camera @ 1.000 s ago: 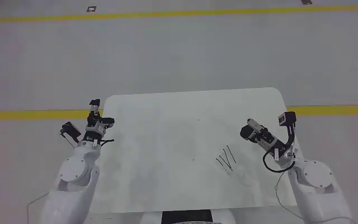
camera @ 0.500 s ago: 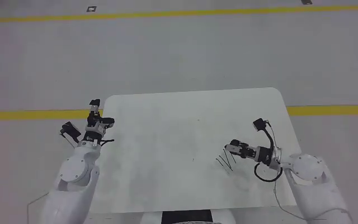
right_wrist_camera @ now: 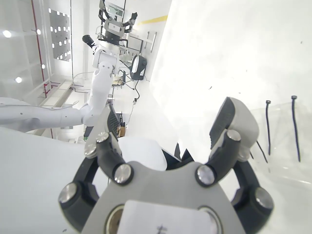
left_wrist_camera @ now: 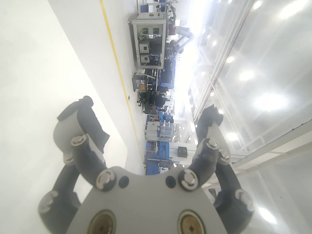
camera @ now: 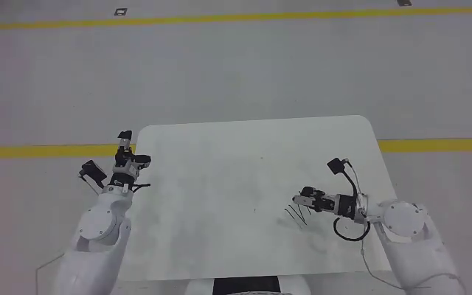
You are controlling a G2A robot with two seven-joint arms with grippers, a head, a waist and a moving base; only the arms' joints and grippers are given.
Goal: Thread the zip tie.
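While hovering close over desk, right tool spread, fingertips just beside black zip ties, pinching nothing. Zip ties flat, side by side, right-front part of desk, apart from both edges. Broad bare desk toward left and far edge. Left tool spread, raised beyond left desk edge. Label on right tool base cut off, unreadable.
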